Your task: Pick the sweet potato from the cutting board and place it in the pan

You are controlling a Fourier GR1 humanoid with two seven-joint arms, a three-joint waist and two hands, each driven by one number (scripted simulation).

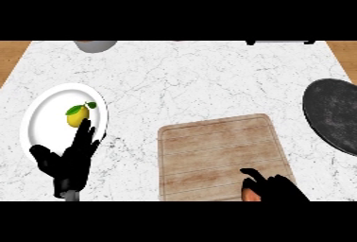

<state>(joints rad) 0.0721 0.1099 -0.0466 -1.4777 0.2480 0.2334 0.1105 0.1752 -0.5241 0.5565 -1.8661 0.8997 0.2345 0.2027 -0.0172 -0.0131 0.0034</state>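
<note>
Lower right: the right hand (280, 188) curls its fingers (252, 174) round the sweet potato (249, 195) at the bottom edge of the cutting board (216, 151). A shallow hold could let it slip short of the pan (333, 118).

The place was a kitchen. A white marble counter (195, 80) carried a wooden cutting board (216, 151), a white plate (42, 101) with a lemon (77, 116) on it, and a dark round pan (335, 113) at the right edge. A grey vessel (96, 45) stood at the far side.
</note>
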